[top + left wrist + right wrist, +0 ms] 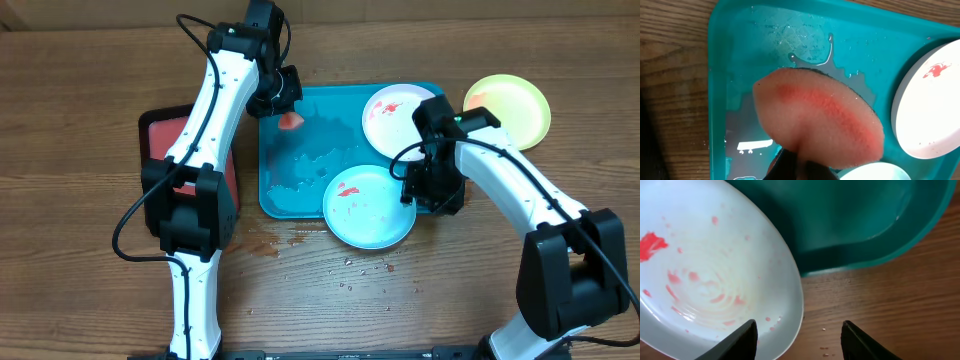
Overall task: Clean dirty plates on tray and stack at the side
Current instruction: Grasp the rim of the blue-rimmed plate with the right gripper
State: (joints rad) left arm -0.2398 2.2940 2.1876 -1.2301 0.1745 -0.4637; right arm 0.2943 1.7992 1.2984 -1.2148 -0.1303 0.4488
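The turquoise tray (300, 150) holds the white plate (392, 117) with red smears at its back right. The pale mint-blue plate (368, 207), smeared red, overhangs the tray's front right edge. The yellow-green plate (512, 107) lies on the table right of the tray. My left gripper (287, 105) is shut on a pink sponge (820, 120) held over the wet back left of the tray (740, 60). My right gripper (799, 336) is open, its fingers straddling the mint-blue plate's rim (715, 280); one finger is over the plate, the other over the wood.
A smaller black-rimmed red tray (160, 135) lies left of the turquoise tray, under my left arm. Water puddles stand in the turquoise tray, and droplets and crumbs dot the wood in front of it (350, 265).
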